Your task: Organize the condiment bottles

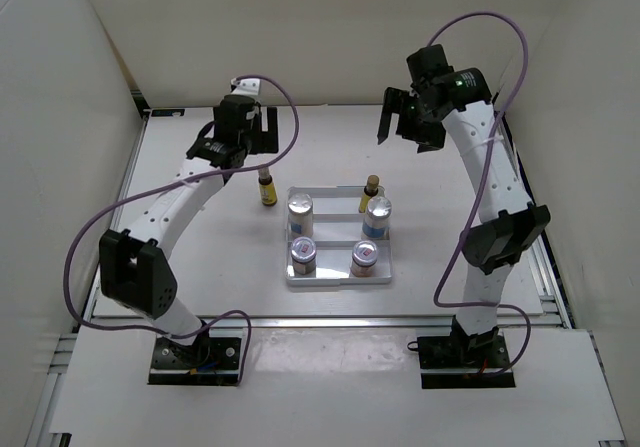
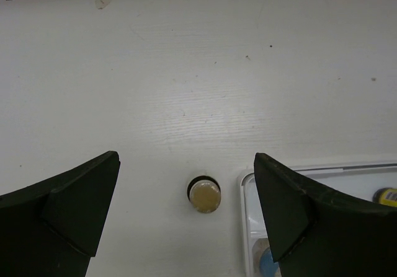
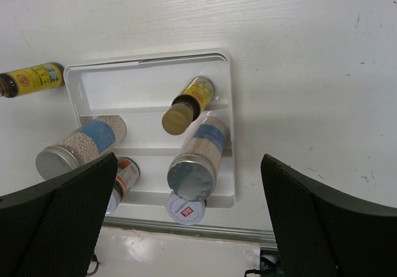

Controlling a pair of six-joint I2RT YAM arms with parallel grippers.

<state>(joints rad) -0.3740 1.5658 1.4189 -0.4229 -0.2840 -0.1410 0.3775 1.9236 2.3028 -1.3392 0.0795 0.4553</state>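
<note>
Five of the six condiment bottles stand in the white rectangular stepped plastic tray (image 1: 338, 280) in the middle of the white table (image 1: 230, 267). A slim yellow-amber bottle with a tan cap (image 3: 188, 105) is in the tray's far right corner. In front of it is the right blue-labelled jar with a silver lid (image 1: 377, 217), and the left blue-labelled jar (image 1: 300, 214) stands across from that.

Two shorter jars are in the near row. The left front jar (image 3: 126, 173) shows a red label but is half hidden behind a black finger (image 3: 56, 221). Of the right front jar (image 3: 186, 208) I can see little more than its lid, because the taller jar overlaps it. The label print is too small to read.

The second slim yellow bottle (image 1: 266, 189) stands on the table just beside the tray's far left corner, outside it. The left wrist view shows only its cap.

The left gripper (image 2: 186, 165) hovers over that bottle, spread wide and empty. The right gripper (image 3: 189, 162) hangs high above the tray, also wide and holding nothing.
</note>
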